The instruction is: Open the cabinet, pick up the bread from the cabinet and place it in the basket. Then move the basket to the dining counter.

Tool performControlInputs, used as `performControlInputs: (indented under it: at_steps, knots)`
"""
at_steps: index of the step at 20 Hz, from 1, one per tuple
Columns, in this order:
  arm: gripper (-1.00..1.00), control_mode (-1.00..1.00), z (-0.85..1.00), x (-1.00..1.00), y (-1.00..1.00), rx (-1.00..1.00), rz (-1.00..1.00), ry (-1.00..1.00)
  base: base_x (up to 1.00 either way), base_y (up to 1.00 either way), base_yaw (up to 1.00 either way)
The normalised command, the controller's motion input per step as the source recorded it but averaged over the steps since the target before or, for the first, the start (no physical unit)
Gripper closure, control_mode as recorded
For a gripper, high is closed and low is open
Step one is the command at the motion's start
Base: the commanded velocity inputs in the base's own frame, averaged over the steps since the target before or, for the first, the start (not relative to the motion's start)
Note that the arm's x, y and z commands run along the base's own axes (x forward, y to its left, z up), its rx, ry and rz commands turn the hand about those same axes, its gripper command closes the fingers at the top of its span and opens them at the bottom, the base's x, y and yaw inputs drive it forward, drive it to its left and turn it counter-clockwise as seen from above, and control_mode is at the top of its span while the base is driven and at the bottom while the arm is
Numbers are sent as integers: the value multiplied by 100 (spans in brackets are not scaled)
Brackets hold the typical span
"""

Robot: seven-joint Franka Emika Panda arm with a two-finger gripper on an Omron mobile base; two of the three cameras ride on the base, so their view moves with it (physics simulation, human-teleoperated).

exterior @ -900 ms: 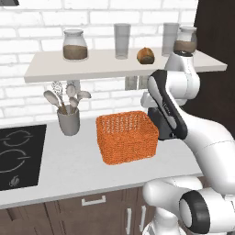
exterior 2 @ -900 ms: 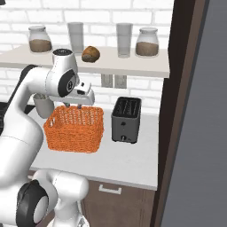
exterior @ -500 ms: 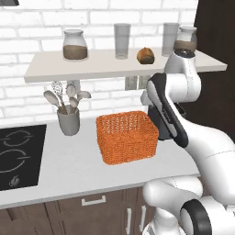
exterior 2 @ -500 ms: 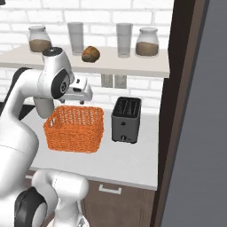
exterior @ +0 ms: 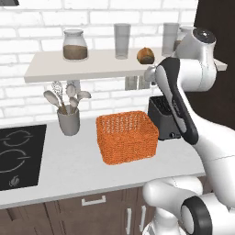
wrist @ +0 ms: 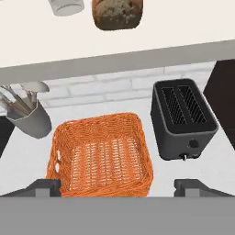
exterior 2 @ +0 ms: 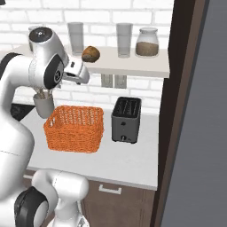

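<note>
I see the gripper (wrist: 117, 187) with its fingers spread wide apart, holding nothing, at the bottom of the hand view above the orange basket (wrist: 102, 156). The bread (exterior: 145, 55) sits on the shelf (exterior: 92, 66), upper centre of the left base view. A dark toaster (exterior 2: 126, 119) stands just right of the basket on the worktop (exterior: 69, 160).

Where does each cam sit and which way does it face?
Left base view: behind-left of the arm, looking forward-down at the basket on the worktop; white arm rises at right.
Right base view: behind-right, same scene with toaster and bread on the shelf; arm at left.
Hand view: above the basket, looking down; open fingers at the bottom.
Shared: all three show basket, bread and toaster.
</note>
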Motion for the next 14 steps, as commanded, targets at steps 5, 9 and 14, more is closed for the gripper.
performControlInputs:
  at_steps: [5,9,14]
  knots:
    - [-100,-100,71,19,0,1,-3,-8,0,0,0]
    - [-100,-100,33,37,-2,-18,0,-1,0,0,0]
    - [-100,-100,1,12,-16,-13,-2,-15,0,0,0]
